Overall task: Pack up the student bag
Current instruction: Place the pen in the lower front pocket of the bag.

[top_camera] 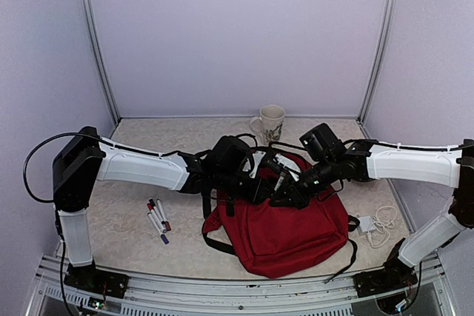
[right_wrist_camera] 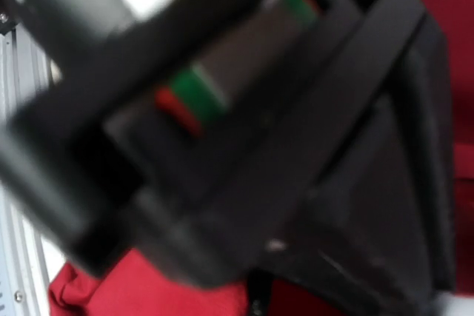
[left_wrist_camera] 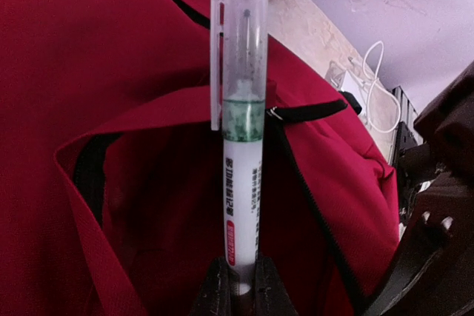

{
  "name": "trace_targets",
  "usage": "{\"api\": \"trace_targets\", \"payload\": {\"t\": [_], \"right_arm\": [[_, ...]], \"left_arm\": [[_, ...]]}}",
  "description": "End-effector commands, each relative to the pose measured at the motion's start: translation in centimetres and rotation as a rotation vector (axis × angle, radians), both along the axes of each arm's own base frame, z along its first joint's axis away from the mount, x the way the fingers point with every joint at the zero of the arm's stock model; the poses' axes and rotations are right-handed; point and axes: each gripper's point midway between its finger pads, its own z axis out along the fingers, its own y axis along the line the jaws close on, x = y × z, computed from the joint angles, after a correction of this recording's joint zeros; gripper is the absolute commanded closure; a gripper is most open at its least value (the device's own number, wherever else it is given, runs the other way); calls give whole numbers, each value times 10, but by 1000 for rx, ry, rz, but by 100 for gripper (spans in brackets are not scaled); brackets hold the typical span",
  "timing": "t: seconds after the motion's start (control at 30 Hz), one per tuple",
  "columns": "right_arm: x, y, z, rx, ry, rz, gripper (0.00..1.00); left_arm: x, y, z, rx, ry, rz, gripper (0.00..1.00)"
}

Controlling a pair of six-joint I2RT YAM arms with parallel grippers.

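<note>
At the 12 o'clock end of the student bag [top_camera: 290,233], the left gripper [left_wrist_camera: 238,277] clamps a green marker [left_wrist_camera: 243,183], which should next be lowered into the opening; the right gripper [top_camera: 290,196] state cannot be determined.

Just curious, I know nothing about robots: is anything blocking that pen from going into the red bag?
Nothing visible does. The left gripper holds the pen just above the student bag, by its gaping opening. The right gripper sits close beside, not across it.

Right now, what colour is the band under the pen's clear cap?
Green, on the pen; the left wrist view shows it best.
</note>
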Motion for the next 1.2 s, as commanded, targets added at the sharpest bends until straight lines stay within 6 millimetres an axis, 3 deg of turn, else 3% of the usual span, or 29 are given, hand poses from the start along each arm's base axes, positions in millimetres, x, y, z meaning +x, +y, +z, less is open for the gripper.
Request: {"api": "trace_targets", "payload": {"t": [0.0, 0.37, 0.47, 0.5, 0.63, 0.7, 0.8, 1.03, 1.17], "right_arm": [[2, 4, 27, 65, -61, 16, 100], [17, -7, 31, 48, -87, -43, 100], [21, -7, 35, 55, -99, -49, 100], [22, -7, 36, 58, -102, -50, 100], [25, -7, 38, 59, -107, -55, 100], [26, -8, 39, 60, -109, -57, 100], [25, -8, 37, 61, -103, -53, 100], [24, -6, 32, 68, -79, -47, 100], [18, -7, 18, 54, -40, -35, 100]], "left_arm": [[-21, 5, -11, 98, -75, -98, 100], [-40, 33, -48, 322, -43, -269, 100], [-49, 31, -48, 319, -31, -328, 100], [-52, 29, -46, 312, -28, -348, 96], [-51, 28, -33, 306, -61, -360, 70], [-42, 31, -25, 298, -81, -326, 50], [-27, 36, -11, 285, -116, -262, 36], [-2, 30, 51, 140, -219, -152, 33], [23, 44, 52, 172, -260, -31, 24]]}}
